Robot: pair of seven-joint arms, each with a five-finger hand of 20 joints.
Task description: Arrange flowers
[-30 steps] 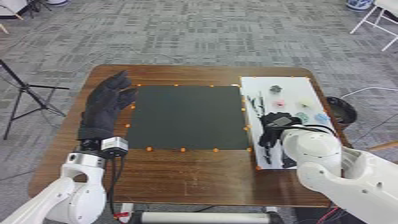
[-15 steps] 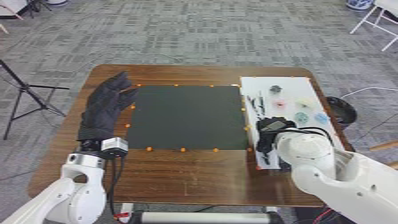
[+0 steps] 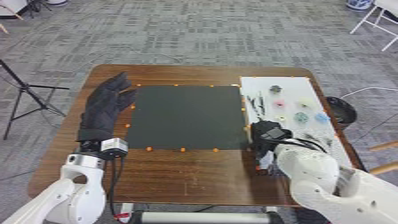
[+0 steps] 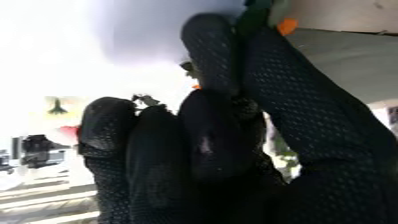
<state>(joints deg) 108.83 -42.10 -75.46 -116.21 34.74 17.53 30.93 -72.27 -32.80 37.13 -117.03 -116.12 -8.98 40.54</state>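
Bench (image 3: 187, 182) carries a white sheet (image 3: 266, 83); left hand (image 3: 103, 110) is loosely open, right hand (image 3: 269, 132) pinches at the sheet's left edge. Head view gives flowers (image 3: 280, 103) on the sheet; right wrist view, the pinched green piece (image 4: 255, 14).

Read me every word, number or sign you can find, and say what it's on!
There are no words, numbers or signs that I can read.
Dark mat: I see no writing.
White sheet: nothing I can read.
Flowers on it, like the pink one: too small to tell.
Left hand and right hand: no letters I can make out on the black gloves.
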